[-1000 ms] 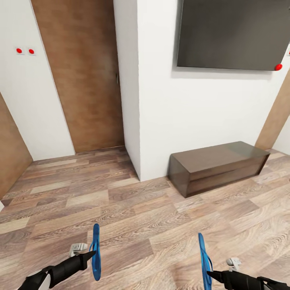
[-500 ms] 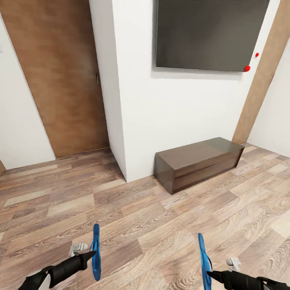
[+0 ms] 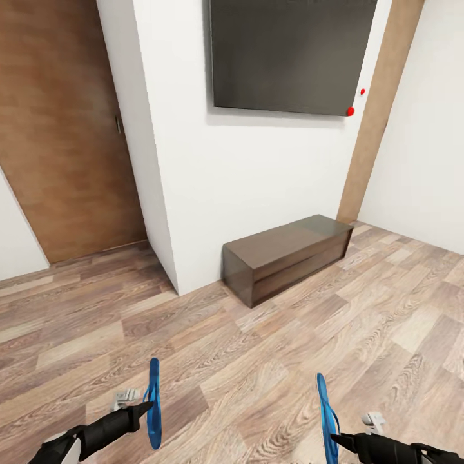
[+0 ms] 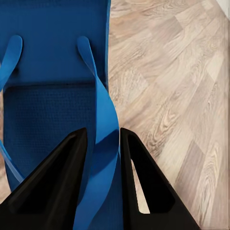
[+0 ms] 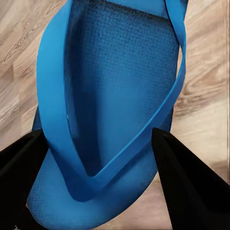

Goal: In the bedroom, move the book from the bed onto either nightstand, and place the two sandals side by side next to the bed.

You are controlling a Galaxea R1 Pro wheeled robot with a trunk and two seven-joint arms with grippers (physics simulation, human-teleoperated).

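I hold one bright blue sandal in each gripper, both standing on edge above the wood-plank floor. The left sandal (image 3: pixel 153 399) is pinched by my left gripper (image 3: pixel 149 406); in the left wrist view its strap (image 4: pixel 101 120) runs between the black fingers (image 4: pixel 62 177) of that gripper (image 4: pixel 103 136). The right sandal (image 3: pixel 326 412) is held by my right gripper (image 3: pixel 335 439); in the right wrist view the gripper's fingers stand wide apart on either side of the sandal's (image 5: pixel 120 91) strap. The bed, the book and the nightstand are out of view.
A long low dark brown cabinet (image 3: pixel 287 254) stands against the white wall ahead, under a dark wall screen (image 3: pixel 290 55). A brown wooden door (image 3: pixel 64 129) is at the left, past a wall corner (image 3: pixel 154 212). Plank floor (image 3: pixel 258 361) lies between me and the cabinet.
The whole picture has slid left, so the camera has turned right: door and cabinet sit further left, a white wall appears at the right. Both arms and sandals keep their places.
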